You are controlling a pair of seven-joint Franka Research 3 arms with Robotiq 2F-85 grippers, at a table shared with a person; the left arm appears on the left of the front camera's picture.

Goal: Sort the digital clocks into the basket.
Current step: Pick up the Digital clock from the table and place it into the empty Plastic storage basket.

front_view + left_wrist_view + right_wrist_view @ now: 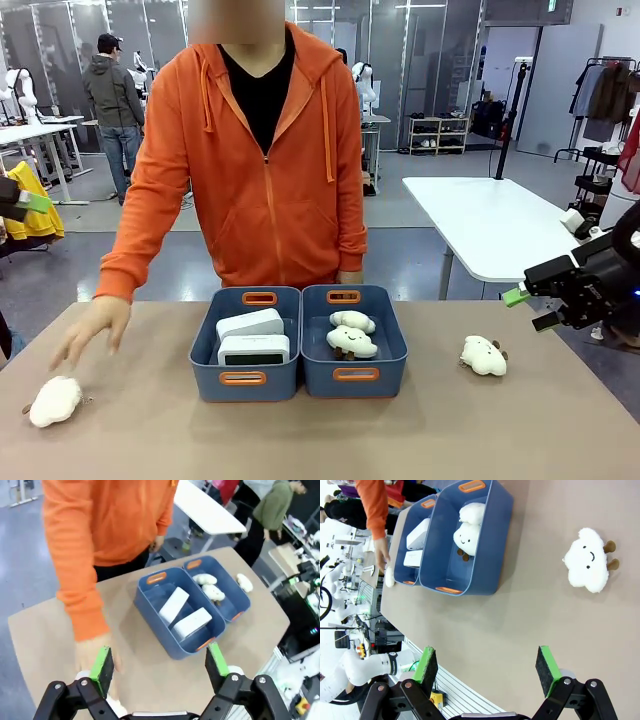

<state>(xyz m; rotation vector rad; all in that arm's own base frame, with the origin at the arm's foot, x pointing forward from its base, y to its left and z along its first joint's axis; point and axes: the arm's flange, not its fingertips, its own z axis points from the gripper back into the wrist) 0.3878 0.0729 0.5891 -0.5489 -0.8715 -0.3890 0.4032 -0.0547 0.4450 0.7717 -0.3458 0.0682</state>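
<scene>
**Desk:** Where do the clocks stand?

**Me:** Both digital clocks [251,336] lie in the basket [270,386] on my left of the pair, one just behind the other. The nearer one has its dark window turned toward my front camera. From the left wrist camera they sit side by side along the tub's length, with no clock out on the table [420,440]. I'd call the clock part of the sort done.

**Desk:** And the other tub?

**Me:** The second basket [320,386] touches the first along its long side and holds two cloud plush toys [352,340]. That reads as sorting by kind, hard things in one and soft in the other. Two more are loose: one plush [484,356] to the right of the tubs, and another plush [55,401] near my left corner.

**Desk:** Your grippers?

**Me:** The left gripper [159,665] is spread wide with nothing between the green pads. It hangs high above the left end of the table, looking down on the tubs. The right gripper [486,664] is just as wide and empty, held off the table's right edge, with the right-hand plush ahead of it.

**Desk:** Why hold back?

**Me:** The person's hand [92,330] is stretched out low over the table toward the left plush, almost under my left wrist. I judge that keeping both arms high and clear gives that hand room. I wouldn't bring the left arm down while it is there.
</scene>
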